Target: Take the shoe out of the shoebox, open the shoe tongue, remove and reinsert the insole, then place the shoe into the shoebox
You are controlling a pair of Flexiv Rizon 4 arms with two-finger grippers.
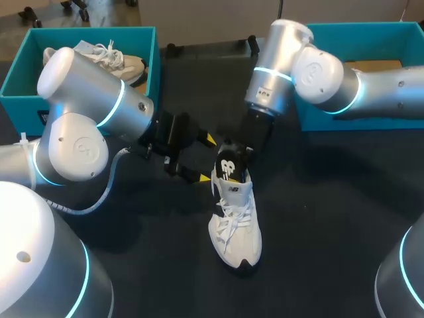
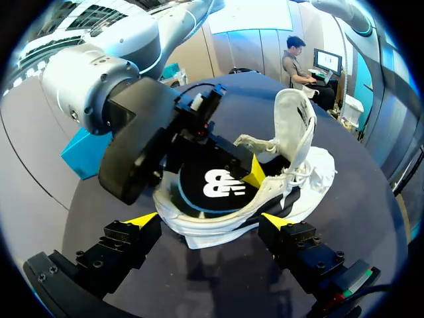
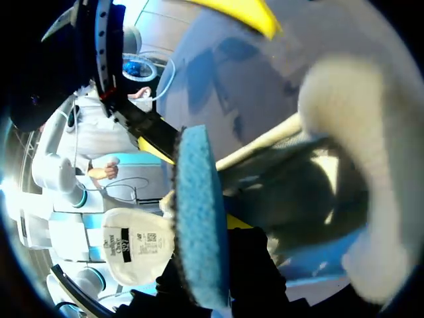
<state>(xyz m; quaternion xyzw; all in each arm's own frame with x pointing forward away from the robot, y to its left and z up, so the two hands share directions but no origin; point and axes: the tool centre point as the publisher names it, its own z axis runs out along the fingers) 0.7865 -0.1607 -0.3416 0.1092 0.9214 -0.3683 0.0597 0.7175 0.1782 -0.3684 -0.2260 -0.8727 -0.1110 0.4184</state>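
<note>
Left shoebox (image 1: 13, 83): one shoe (image 1: 119, 65). Table (image 1: 331, 199): other shoe (image 1: 237, 232), right tool (image 1: 233, 154) pinching insole (image 1: 228, 169).

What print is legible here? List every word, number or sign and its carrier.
insole: large white logo, a brand mark; no other words.
shoe tongue: small dark print, the NB brand mark.
label, right wrist view: too small to read.
</note>
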